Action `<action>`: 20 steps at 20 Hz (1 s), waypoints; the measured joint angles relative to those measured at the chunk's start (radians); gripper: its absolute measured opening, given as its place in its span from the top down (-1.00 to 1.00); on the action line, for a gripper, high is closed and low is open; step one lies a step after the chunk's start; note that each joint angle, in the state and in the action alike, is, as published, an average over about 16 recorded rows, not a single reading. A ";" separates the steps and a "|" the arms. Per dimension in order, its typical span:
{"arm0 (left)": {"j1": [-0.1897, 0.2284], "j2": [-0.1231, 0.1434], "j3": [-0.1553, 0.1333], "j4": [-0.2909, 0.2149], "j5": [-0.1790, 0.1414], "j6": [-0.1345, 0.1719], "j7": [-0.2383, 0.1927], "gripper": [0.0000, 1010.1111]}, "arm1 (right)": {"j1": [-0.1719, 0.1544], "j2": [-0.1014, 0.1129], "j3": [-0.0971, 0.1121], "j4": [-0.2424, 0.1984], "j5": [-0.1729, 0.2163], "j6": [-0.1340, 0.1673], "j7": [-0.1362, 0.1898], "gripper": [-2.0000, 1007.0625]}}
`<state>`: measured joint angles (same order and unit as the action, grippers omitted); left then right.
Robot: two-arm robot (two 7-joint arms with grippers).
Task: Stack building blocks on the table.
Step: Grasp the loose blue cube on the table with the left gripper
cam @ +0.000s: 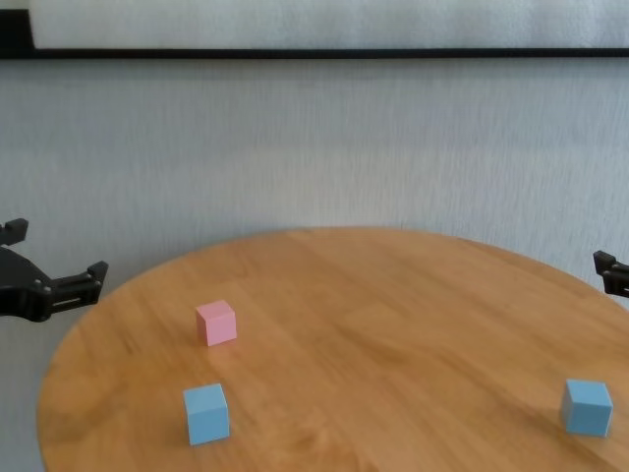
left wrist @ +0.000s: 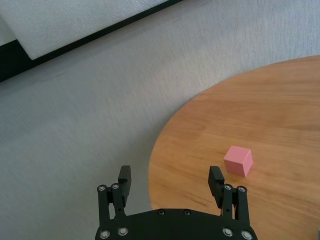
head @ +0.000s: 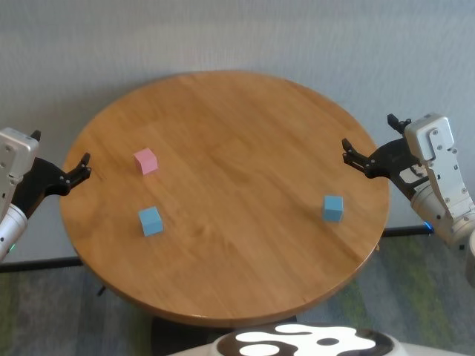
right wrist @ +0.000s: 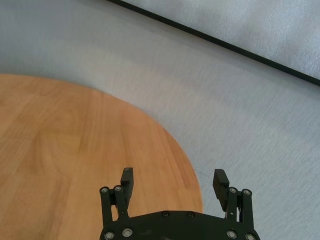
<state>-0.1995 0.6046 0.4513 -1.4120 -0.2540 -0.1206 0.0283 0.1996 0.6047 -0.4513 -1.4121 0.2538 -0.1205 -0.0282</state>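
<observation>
Round table [head: 245, 245] as the landmark: pink block [head: 146, 160] and blue block [head: 151, 220] left side, second blue block [head: 332, 208] right, all separate. Left gripper [head: 74, 172] and right gripper [head: 375, 144] at opposite rims, spread wide, empty.

Left gripper [head: 80, 169] at left edge of head view, mid-height, jaws wide open, nothing held, arm angled in from lower left. Right gripper [head: 371, 144] at right edge, slightly higher, jaws wide open, empty, white wrist behind it.
</observation>
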 joint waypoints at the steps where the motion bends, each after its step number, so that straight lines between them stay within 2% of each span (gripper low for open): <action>1: 0.000 0.000 0.000 0.000 0.000 0.000 0.000 -0.99 | 0.000 0.000 0.000 0.000 0.000 0.000 0.000 -1.00; 20: 0.000 0.000 0.000 0.000 0.000 0.000 0.000 -0.99 | 0.000 0.000 0.000 0.000 0.000 0.000 0.000 -1.00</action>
<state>-0.1995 0.6046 0.4513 -1.4120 -0.2540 -0.1206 0.0283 0.1995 0.6047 -0.4513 -1.4121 0.2538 -0.1205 -0.0282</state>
